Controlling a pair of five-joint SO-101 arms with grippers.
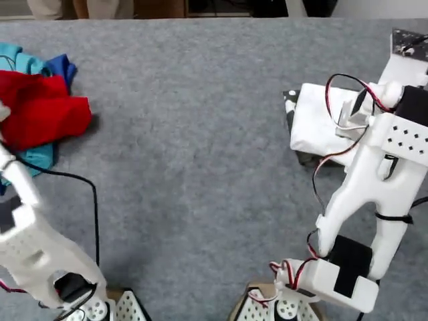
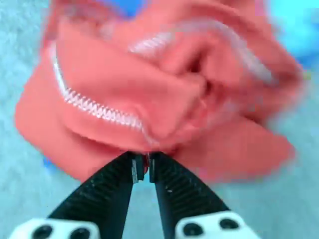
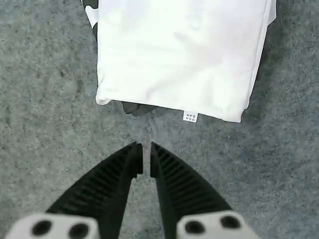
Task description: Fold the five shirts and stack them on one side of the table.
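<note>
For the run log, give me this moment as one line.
left gripper shut on red shirt | right gripper shut, empty, short of folded white shirt

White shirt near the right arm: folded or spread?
Folded: the white shirt lies as a compact rectangle with straight edges, atop a dark garment.

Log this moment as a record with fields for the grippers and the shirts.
Left gripper: shut, tips at the red shirt edge
Right gripper: shut, empty, over the table near the white shirt
Folded: white shirt atop a dark shirt, right side
Unfolded: red shirt heaped on teal shirt and blue shirt, left side
</note>
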